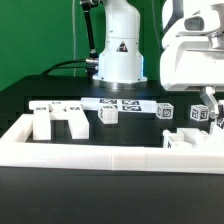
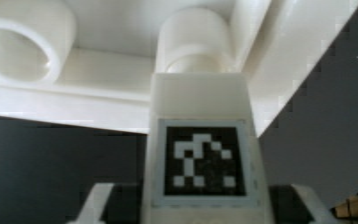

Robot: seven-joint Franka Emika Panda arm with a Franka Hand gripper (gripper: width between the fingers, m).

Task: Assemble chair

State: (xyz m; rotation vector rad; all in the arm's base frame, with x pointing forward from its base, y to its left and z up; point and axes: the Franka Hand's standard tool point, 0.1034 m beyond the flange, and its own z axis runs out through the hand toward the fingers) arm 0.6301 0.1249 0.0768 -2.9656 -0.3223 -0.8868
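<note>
Gripper (image 2: 197,206) clenched on a long white leg piece (image 2: 201,110) of the chair. Wrist view shows the piece seated between both fingers (image 2: 105,205), its black-and-white tag facing the camera, the piece running away from the jaws toward a round white post (image 2: 201,45). Whether leg piece and post touch: cannot tell, far end blurred. Second rounded white form (image 2: 23,52) beside the post, identity unclear. Exterior view: the arm's hand is at the exterior view's right, close to the lens, fingertips low over the black table (image 1: 135,135). Tagged white block (image 1: 201,115) right under them; the grip itself cannot be made out from this angle. Other chair parts loose on the table: blocky part (image 1: 57,120) with two upright ends at the exterior view's left; small tagged cube (image 1: 108,114) near the middle; tagged piece (image 1: 165,112) further toward the exterior view's right, apart from the cube; plain white part (image 1: 188,140) at the front right, just beside the border rail (image 1: 100,160). Marker board (image 1: 75,105) lies flat behind the blocky part and the cube. Robot base (image 1: 120,55) stands behind the board, green backdrop beyond.
</note>
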